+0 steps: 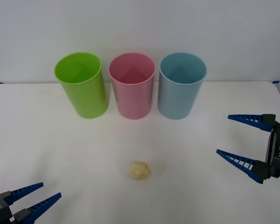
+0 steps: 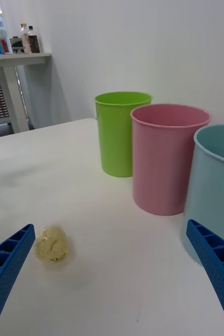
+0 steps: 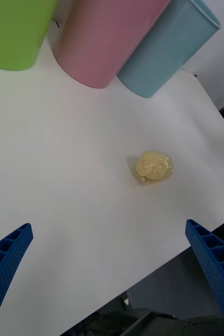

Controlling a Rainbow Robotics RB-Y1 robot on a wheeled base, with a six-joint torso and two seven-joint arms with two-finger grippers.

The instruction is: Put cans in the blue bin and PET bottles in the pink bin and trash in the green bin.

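A: Front view first. Where are the grippers?

B: Right gripper (image 1: 233,137) hovers at the table's (image 1: 60,154) right side, blue ribbed fingers spread wide, nothing between them. Left gripper (image 1: 42,192) sits low at the near left corner, fingers also apart, empty. The trash (image 1: 140,170) lies between the two, well apart from both, nearer the front edge than the bins.

A: Bins?

B: One row beyond the trash, far from the left gripper: green bin (image 1: 81,84) on the left, pink bin (image 1: 132,84) in the middle, blue bin (image 1: 181,84) nearest the right gripper. All upright, smooth plastic, round rims, tapered walls. From above you see inside each one; nothing visible in them.

A: Right wrist view adds what?

B: A side-on look. Trash (image 2: 52,244) just beside one finger (image 2: 4,268) of the open gripper, not touching. Blue bin (image 2: 216,184) stands close behind the other finger (image 2: 216,268); pink bin (image 2: 169,157) and green bin (image 2: 122,131) stand farther out. Also a grey shelf (image 2: 12,60) with bottles in the room behind.

A: Left wrist?

B: Fingers (image 3: 7,262) wide at both corners. Trash (image 3: 153,167) ahead of them, closer to the one finger; its crumpled, wrinkly pale-yellow surface reads best here. Lower parts only of the green (image 3: 17,31) and pink (image 3: 106,42) bins, blue (image 3: 167,52) up to its rim. Table edge drops off beside the trash.
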